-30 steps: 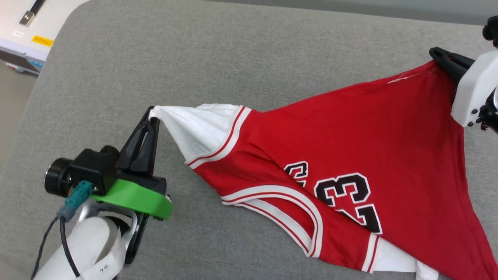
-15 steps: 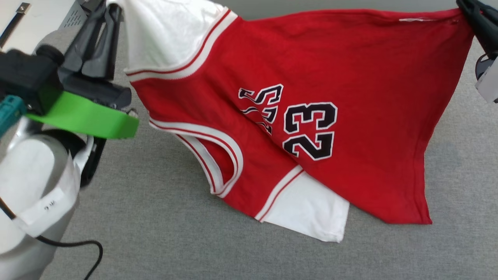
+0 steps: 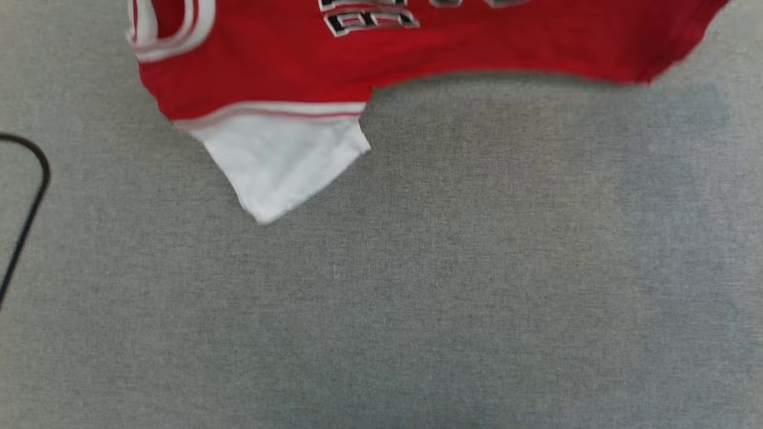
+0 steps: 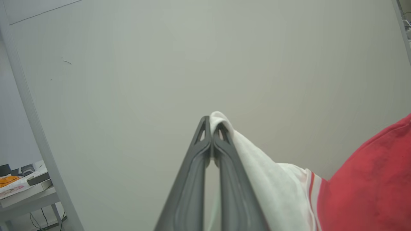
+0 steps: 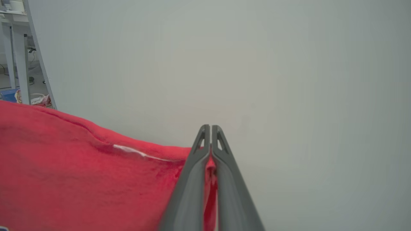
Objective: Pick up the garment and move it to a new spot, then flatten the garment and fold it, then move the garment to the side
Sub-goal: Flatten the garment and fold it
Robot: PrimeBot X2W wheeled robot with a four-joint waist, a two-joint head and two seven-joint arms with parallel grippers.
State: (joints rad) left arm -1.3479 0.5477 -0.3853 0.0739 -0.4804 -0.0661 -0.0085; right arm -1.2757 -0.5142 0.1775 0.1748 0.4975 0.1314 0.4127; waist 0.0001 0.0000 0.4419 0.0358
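Note:
The garment (image 3: 280, 77) is a red jersey with white sleeves, hanging in the air; the head view catches its lower part along the top edge, one white sleeve drooping toward the grey surface. My left gripper (image 4: 210, 123) is shut on the tip of the other white sleeve (image 4: 257, 166), held up before a pale wall. A red edge of the garment (image 5: 96, 179) is pinched in my shut right gripper (image 5: 210, 130), the cloth stretching away to the left in the right wrist view.
Under the hanging jersey lies a grey fabric surface (image 3: 417, 286). A black cable (image 3: 30, 196) loops in at the head view's left edge. A table with clutter (image 4: 22, 189) stands at the lower left of the left wrist view.
Both grippers have lifted the garment off the grey surface and out of the head view's top. The jersey now hangs higher, only its lower part remaining in the head view.

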